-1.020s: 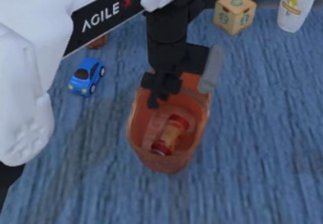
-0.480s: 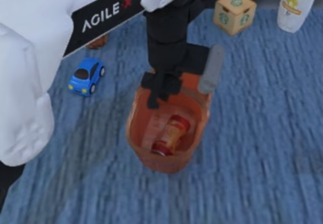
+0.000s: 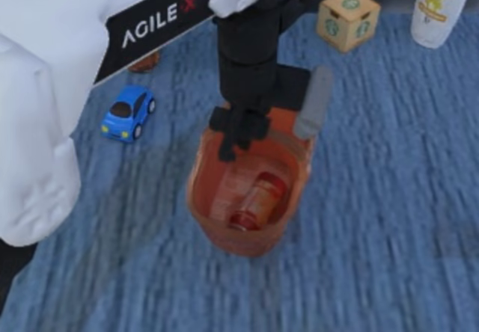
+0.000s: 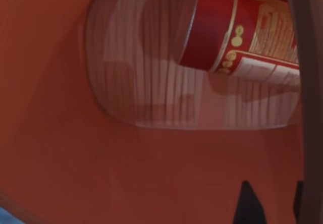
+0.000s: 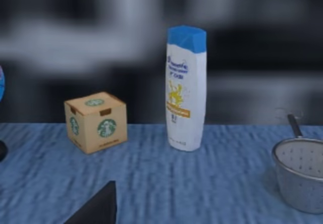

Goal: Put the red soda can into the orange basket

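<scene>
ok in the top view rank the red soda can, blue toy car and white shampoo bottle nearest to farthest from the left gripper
1. Red soda can, lying in the orange woven basket, just below the left gripper.
2. Small blue toy car, to the left.
3. Tall white shampoo bottle, at the top right corner.
</scene>
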Motion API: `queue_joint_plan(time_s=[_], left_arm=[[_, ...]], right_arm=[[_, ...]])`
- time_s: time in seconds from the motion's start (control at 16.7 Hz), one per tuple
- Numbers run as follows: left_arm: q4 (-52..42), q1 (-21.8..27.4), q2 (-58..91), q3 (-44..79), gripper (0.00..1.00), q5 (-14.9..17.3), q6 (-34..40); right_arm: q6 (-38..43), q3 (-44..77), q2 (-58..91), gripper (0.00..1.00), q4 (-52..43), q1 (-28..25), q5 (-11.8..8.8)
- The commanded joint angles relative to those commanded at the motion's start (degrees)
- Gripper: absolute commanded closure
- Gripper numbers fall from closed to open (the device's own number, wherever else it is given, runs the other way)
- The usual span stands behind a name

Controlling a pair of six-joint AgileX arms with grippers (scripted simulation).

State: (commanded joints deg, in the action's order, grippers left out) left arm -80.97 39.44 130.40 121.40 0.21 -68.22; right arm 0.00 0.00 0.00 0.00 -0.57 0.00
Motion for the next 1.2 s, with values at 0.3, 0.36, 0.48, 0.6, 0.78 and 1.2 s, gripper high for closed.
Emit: queue_joint_plan(time_s=[0.3, 0.36, 0.48, 0.6, 0.78, 1.2], left_arm=[[0.00, 0.00, 0.00, 0.00, 1.00, 0.00, 0.00], [0.00, 0.00, 0.00, 0.00, 1.00, 0.00, 0.00], [0.00, 0.00, 0.00, 0.00, 1.00, 0.00, 0.00], [0.00, -0.05, 0.09, -0.01, 1.00, -0.01, -0.07], [-2.13, -0.66, -0.08, 2.04, 1.00, -0.21, -0.49], [-10.81, -3.21, -0.93, 9.79, 1.00, -0.03, -2.06]], right_arm=[[0.00, 0.00, 0.00, 0.00, 0.00, 0.00, 0.00], [0.00, 0.00, 0.00, 0.00, 0.00, 0.00, 0.00], [0.00, 0.00, 0.00, 0.00, 0.00, 0.00, 0.00], [0.00, 0.00, 0.00, 0.00, 0.00, 0.00, 0.00], [0.00, 0.00, 0.00, 0.00, 0.00, 0.00, 0.00], [0.00, 0.00, 0.00, 0.00, 0.00, 0.00, 0.00]])
